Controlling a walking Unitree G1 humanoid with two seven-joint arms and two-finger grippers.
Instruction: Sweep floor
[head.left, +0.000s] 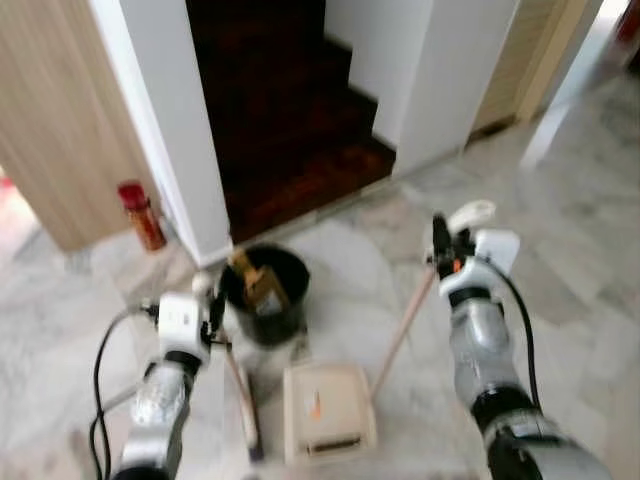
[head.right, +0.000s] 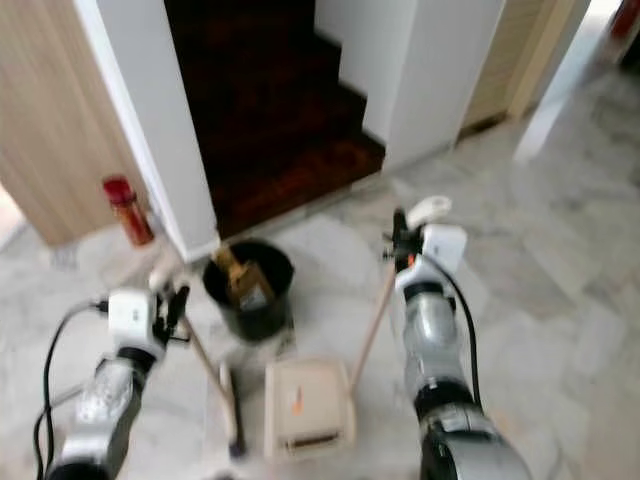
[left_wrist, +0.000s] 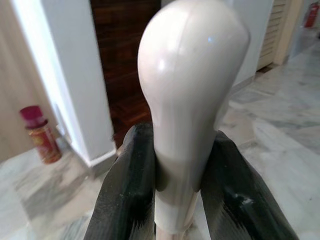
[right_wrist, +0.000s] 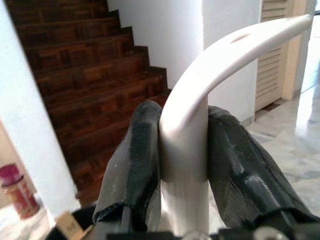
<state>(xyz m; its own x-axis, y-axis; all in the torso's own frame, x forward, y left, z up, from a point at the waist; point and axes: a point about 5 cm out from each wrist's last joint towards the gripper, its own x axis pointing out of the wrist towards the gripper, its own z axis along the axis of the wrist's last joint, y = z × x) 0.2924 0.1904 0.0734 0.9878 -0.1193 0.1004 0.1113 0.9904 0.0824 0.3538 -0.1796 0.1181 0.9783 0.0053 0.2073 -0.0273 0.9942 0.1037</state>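
Head camera: dustpan (head.left: 328, 410) lies flat on the marble floor (head.left: 580, 230) just in front of the black bin (head.left: 266, 295), its long wooden handle (head.left: 404, 330) slanting up and to the right into the right gripper (head.left: 441, 240); the broom stick (head.left: 238, 385) runs from the left gripper (head.left: 213, 312) down and towards the robot, head near the pan's left edge. A red-capped bottle (head.left: 140, 214) stands by the white wall (head.left: 175, 130); dark wooden stairs (head.left: 290, 110) beyond. Left wrist: both black fingers (left_wrist: 127, 190) pressed against the neck under the broom's rounded white knob (left_wrist: 192, 65), which points up. Right wrist: fingers (right_wrist: 135, 165) clamped on the white curved grip (right_wrist: 200, 100) of the dustpan handle, hook end arching away over them
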